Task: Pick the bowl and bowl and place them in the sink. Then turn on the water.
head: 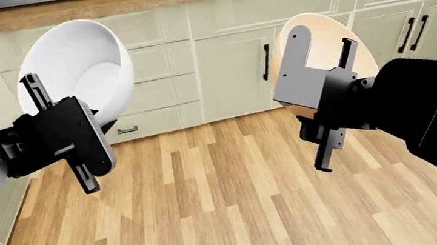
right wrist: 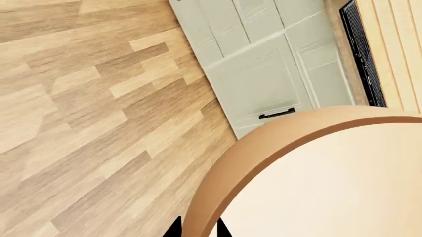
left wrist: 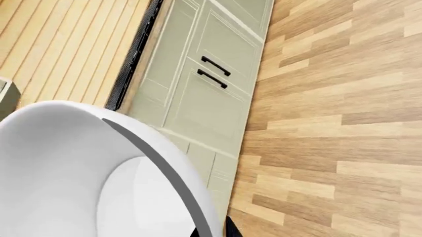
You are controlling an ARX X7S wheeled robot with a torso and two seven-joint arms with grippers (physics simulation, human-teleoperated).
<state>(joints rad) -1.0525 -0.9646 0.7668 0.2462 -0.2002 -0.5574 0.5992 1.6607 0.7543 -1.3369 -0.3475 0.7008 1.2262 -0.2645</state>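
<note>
Head view: left claw [head: 80, 122] clamped on white bowl [head: 83, 66], held aloft before cabinets [head: 229, 66]. Right claw [head: 324, 87] gripping peach bowl [head: 328, 41], likewise raised above floor [head: 211, 208]. Sink out of sight. Carry step; next, find sink, lower bowls in.

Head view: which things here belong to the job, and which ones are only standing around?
Job:
- white bowl, held in left gripper
- peach bowl, held in right gripper

Not the job:
- green cabinets
- wooden counter
- wood floor

Sink: not in view.
</note>
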